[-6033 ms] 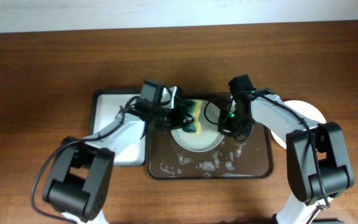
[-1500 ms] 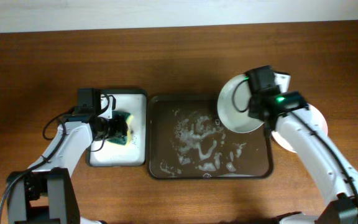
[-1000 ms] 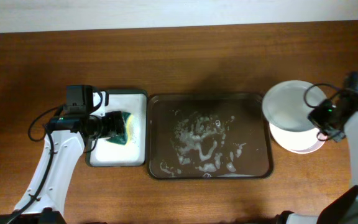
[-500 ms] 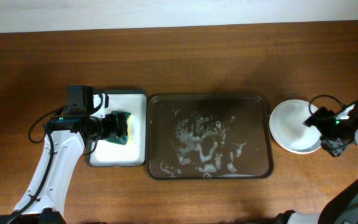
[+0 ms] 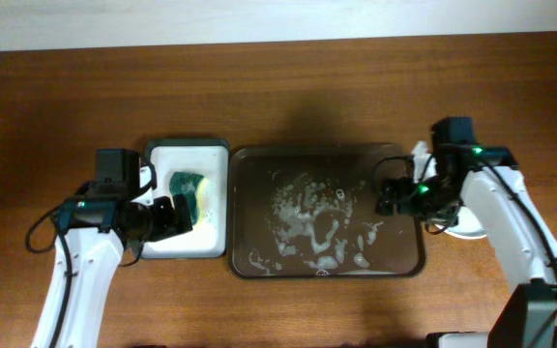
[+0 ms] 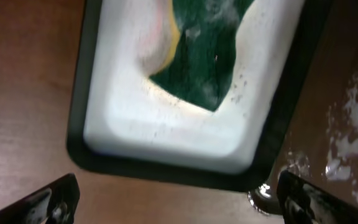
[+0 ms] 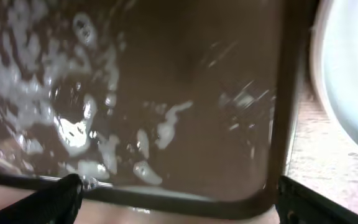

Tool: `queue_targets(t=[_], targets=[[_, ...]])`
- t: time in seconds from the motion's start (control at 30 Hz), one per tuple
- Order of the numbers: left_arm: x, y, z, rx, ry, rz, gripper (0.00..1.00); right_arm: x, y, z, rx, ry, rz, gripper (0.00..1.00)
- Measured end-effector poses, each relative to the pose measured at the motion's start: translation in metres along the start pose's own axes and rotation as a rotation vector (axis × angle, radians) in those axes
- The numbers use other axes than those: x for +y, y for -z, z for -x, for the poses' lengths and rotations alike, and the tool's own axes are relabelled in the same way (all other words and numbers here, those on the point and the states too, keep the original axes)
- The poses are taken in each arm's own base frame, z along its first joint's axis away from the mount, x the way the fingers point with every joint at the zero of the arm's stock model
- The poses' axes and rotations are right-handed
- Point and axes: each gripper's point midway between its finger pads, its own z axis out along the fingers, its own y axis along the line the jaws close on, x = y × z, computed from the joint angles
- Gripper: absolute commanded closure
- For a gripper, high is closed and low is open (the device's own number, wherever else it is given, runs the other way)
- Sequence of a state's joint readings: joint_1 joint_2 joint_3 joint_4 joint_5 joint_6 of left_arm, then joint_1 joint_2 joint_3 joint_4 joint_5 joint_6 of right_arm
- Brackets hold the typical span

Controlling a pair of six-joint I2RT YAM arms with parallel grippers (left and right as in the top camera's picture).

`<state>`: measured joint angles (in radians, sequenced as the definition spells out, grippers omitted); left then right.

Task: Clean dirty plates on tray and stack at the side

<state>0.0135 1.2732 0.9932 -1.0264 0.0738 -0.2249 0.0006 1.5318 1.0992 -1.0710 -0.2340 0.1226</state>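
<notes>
The dark brown tray (image 5: 327,159) lies mid-table and holds only foam flecks (image 5: 307,217). The plates (image 5: 452,229) sit stacked on the table right of it, mostly hidden under my right arm; a white plate rim (image 7: 353,81) shows in the right wrist view. My right gripper (image 5: 383,196) hangs open and empty over the tray's right edge (image 7: 283,124), its fingertips (image 7: 316,202) spread wide. At the near edge of the small sponge tray, my left gripper (image 5: 180,217) also stands open and empty, with one fingertip (image 6: 55,199) low on each side of its wrist view.
A small white-lined tray (image 5: 162,242) stands left of the brown one, holding a green and yellow sponge (image 5: 188,184), seen close in the left wrist view as the sponge (image 6: 207,62). Bare wooden table surrounds both trays.
My right gripper opened, left the plate on the stack and swung left over the tray's right edge. My left gripper opened fully and drew back from the sponge, which stays in its small tray.
</notes>
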Motion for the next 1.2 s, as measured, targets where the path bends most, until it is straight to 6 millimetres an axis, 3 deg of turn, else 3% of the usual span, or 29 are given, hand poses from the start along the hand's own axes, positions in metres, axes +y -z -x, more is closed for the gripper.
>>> queue_targets(t=[0.1,0.27,0.47,0.67,1.2], targets=[[-0.001,0.025,0.0,-0.09,-0.007,-0.017,0.0,0.014,0.018,-0.004,-0.069,0.077,-0.024,0.01],[-0.003,0.081,-0.012,-0.368,-0.051,-0.076,0.01,0.041,0.082,-0.011,-0.345,0.204,-0.034,0.01],[0.001,0.112,-0.04,-0.631,-0.079,-0.129,0.0,0.052,0.149,-0.045,-0.629,0.284,0.013,0.01],[0.002,0.122,-0.046,-0.699,-0.084,-0.144,0.0,0.047,0.173,-0.072,-0.739,0.295,0.032,0.01],[0.002,0.12,-0.047,-0.695,-0.084,-0.143,0.0,0.041,0.171,-0.072,-0.736,0.294,-0.003,0.01]])
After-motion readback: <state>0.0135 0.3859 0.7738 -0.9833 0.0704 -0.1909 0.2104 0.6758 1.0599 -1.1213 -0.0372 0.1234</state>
